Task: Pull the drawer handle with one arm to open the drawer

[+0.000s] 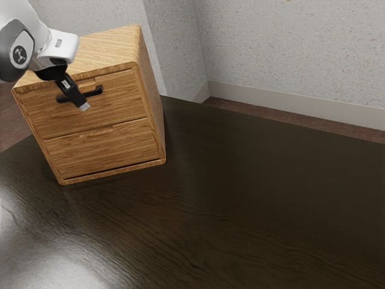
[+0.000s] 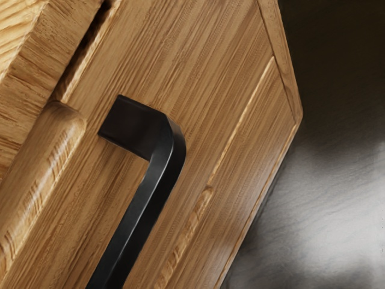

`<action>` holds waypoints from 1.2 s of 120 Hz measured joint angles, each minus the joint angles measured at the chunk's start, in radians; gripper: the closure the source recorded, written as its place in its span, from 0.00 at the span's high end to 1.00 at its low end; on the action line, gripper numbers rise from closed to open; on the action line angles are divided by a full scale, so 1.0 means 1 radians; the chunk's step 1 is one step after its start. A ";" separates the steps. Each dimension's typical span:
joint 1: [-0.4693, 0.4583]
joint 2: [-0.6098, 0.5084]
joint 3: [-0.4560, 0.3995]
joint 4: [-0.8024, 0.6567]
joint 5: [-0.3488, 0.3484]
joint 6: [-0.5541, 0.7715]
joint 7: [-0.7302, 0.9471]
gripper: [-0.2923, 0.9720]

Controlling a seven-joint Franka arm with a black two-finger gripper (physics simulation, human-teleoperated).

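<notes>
Tool [image 1: 81, 103] sits right at the top drawer [image 1: 123, 99] handle [image 2: 159, 162]; grip state cannot be told.

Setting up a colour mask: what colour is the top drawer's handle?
The handle is black, on a light oak-grain drawer front; clearest in the wrist view.

Handle [image 1: 95, 94] partly behind gripper [image 1: 80, 103]

Dark glossy wood-grain surface [image 1: 252, 205], pretty reflective. Sitting right on it is a light wooden two-drawer cabinet [image 1: 105, 144], over at the exterior view's left toward the back, close to the wall [image 1: 289, 42] corner.
</notes>
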 joint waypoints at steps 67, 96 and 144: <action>-0.053 -0.002 0.015 0.002 -0.011 -0.037 0.014 0.77; -0.017 0.031 0.013 0.011 -0.014 -0.033 0.014 0.77; -0.041 0.036 0.017 0.045 -0.020 -0.024 0.054 0.77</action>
